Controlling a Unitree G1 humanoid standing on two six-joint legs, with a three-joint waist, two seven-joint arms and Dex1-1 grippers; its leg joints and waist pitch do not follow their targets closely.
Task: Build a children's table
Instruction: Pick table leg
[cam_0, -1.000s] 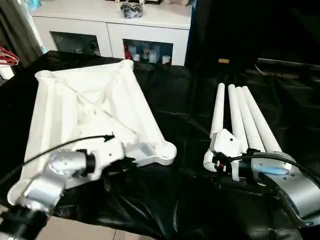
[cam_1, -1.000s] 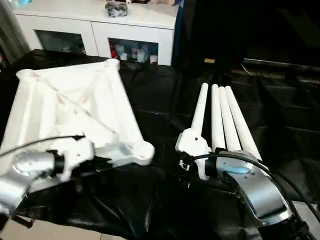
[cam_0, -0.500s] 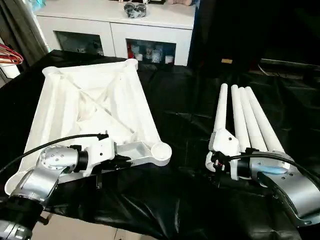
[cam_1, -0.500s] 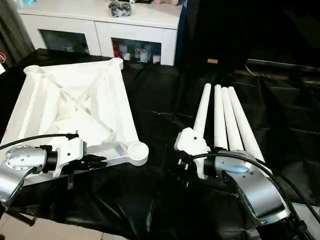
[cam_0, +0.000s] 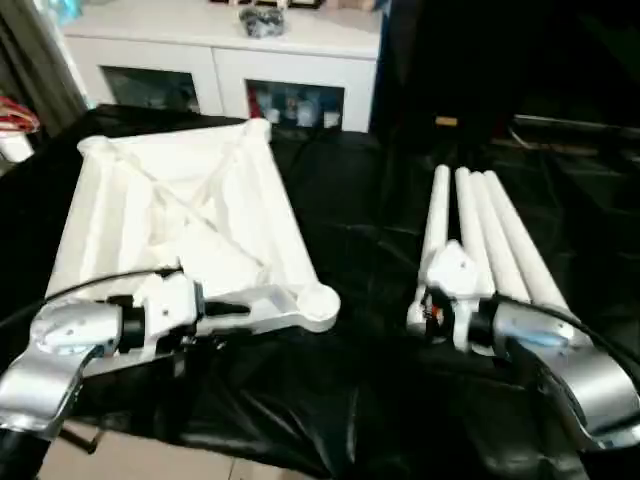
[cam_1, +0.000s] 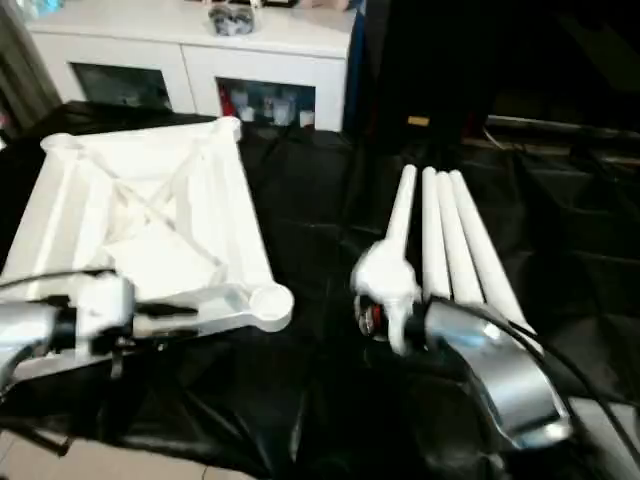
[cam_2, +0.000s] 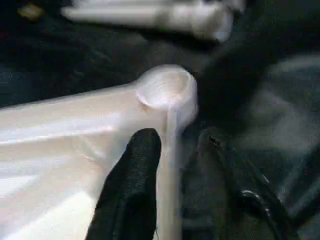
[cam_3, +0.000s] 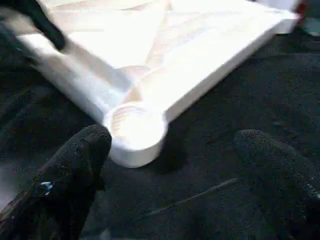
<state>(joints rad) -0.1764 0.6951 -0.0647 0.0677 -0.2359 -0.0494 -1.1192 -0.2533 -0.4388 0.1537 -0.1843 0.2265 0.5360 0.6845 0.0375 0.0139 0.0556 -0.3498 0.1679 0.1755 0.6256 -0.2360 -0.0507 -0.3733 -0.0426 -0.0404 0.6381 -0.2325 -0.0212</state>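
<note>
The white tabletop (cam_0: 180, 210) lies upside down on the black sheet, ribs up, with a round corner socket (cam_0: 318, 300) at its near right. My left gripper (cam_0: 225, 310) is at the near rim beside that socket. In the left wrist view its fingers (cam_2: 135, 180) straddle the rim, one against it and the other standing off, so the left gripper (cam_2: 177, 137) is open. Several white legs (cam_0: 490, 240) lie side by side on the right. My right gripper (cam_0: 425, 315) sits at their near ends. It is wide open (cam_3: 172, 137), holds nothing and faces the socket (cam_3: 135, 127).
A black sheet (cam_0: 370, 230) covers the work surface. Its front edge runs just below both arms. A white cabinet with glass doors (cam_0: 220, 40) stands behind the tabletop. A red wire object (cam_0: 15, 115) sits at the far left edge.
My left gripper was shut on the tabletop's near rim and its fingers have now spread apart. The head view has barely shifted. The right gripper stays open by the legs.
</note>
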